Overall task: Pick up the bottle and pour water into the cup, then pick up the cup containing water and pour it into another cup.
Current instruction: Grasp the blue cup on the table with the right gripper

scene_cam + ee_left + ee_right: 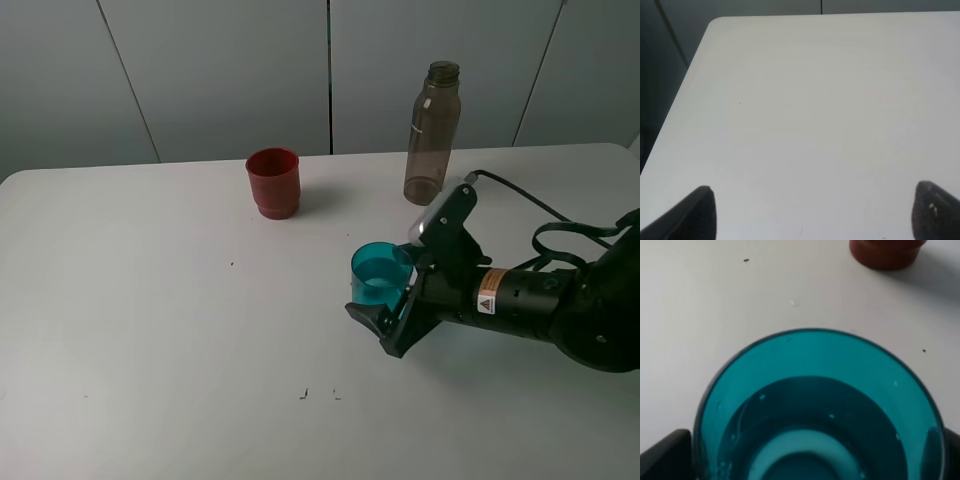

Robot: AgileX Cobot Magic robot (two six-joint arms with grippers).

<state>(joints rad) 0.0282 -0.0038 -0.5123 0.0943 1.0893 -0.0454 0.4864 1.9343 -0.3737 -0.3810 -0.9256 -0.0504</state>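
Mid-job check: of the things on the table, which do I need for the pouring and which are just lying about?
Part of the job:
- teal cup, water in it, between the right gripper's fingers
- red cup, upright, standing apart
- bottle, upright at the back

Just lying about:
- small dark specks on the table

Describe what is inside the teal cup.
Clear water fills the lower part of the teal cup, with tiny bubbles on the inner wall. The base shows through the water. The right tool covers part of the cup's outer sides.
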